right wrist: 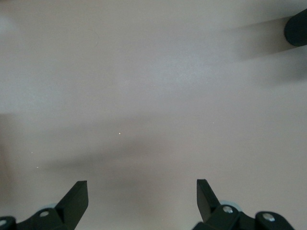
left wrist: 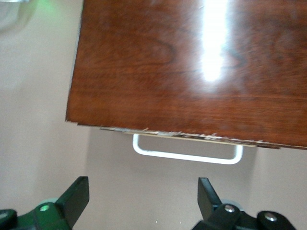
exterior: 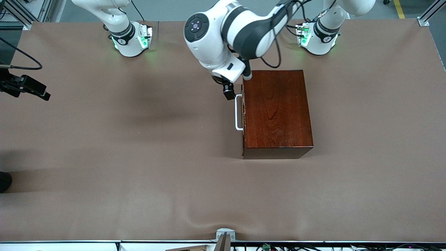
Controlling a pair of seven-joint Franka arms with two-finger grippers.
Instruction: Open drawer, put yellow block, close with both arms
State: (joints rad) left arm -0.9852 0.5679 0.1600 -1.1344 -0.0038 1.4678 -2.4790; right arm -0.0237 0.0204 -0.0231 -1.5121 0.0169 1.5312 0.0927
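- Moving wide open in front of the shut drawer (exterior: 244, 111), the left gripper (left wrist: 143, 201) is still high above its white handle (left wrist: 187, 154).
- Right gripper (right wrist: 142, 201), also wide, waits over bare table (exterior: 104, 139); no yellow block shows.

Even overhead light, glare streak on box (left wrist: 211, 43)

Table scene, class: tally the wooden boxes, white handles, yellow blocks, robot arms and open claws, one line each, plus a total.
Wooden box: 1
White handle: 1
Yellow block: 0 in view
Robot arms: 2, left arm and right arm
Open claws: 2, left claw over the table by the handle, right claw over the table
Total: 6
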